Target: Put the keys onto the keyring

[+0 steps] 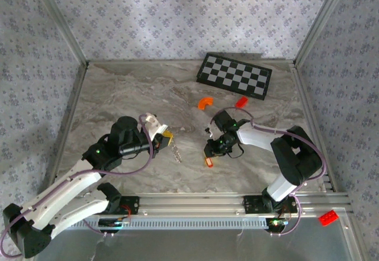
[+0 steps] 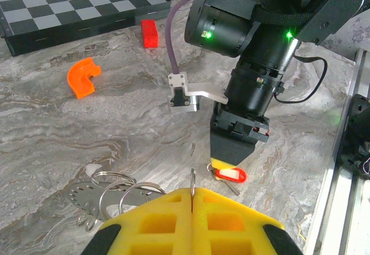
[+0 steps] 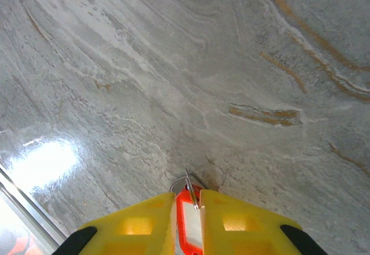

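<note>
Right gripper (image 3: 188,197) pinching key (image 3: 189,223) by red tag, down at table (image 3: 191,81). Left gripper (image 2: 192,193) clamping keyring (image 2: 118,188) edge. Both probably light, thin, slippery; gripping flat tag faces looking safest.

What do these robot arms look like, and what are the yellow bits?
The left arm and right arm have white shells, black joints, looping purple cables and green lights. The left gripper and right gripper have yellow block fingers with rectangular recesses.
</note>
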{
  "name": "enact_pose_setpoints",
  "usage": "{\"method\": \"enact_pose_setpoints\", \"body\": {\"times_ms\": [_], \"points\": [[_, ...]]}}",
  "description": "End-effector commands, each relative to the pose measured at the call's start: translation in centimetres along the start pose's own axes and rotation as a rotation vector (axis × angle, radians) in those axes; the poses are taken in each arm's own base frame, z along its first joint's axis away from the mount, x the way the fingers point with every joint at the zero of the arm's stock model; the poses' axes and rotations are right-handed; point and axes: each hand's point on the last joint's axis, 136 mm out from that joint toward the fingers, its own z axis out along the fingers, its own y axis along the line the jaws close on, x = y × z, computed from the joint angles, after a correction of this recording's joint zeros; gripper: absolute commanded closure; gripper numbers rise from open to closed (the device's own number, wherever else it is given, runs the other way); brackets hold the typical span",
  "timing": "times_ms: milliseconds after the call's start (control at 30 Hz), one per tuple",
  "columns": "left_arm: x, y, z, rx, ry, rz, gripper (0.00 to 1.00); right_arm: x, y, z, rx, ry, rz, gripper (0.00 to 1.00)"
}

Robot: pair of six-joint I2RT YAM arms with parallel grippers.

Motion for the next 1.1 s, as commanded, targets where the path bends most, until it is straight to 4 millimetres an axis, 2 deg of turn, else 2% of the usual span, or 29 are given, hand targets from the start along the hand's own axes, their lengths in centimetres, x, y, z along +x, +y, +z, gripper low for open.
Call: {"method": "enact_pose_setpoints", "body": {"times_ms": [0,367,933,1067], "points": [[-1.84,-0.48,-0.51,0.023,-0.075,0.012,1.0,-0.06,0.11,0.17,0.004,0.013,-0.024,0.81],[-1.71,-0.43,-0.36,0.023,-0.069,0.009,1.0,-0.43,0.12,0.35,0.001,0.01,-0.036,0.83],[-1.69,-0.42,-0.55,0.018,-0.07,0.013,1.0,-0.5,-0.03,0.19,0.016,-0.006,-0.088,0.99],[-1.78,-1.03,-0.55,0.052,-0.064,0.021,1.0,-0.45,0.85,-0.16,0.004,-0.041,-0.163,1.0]]}}
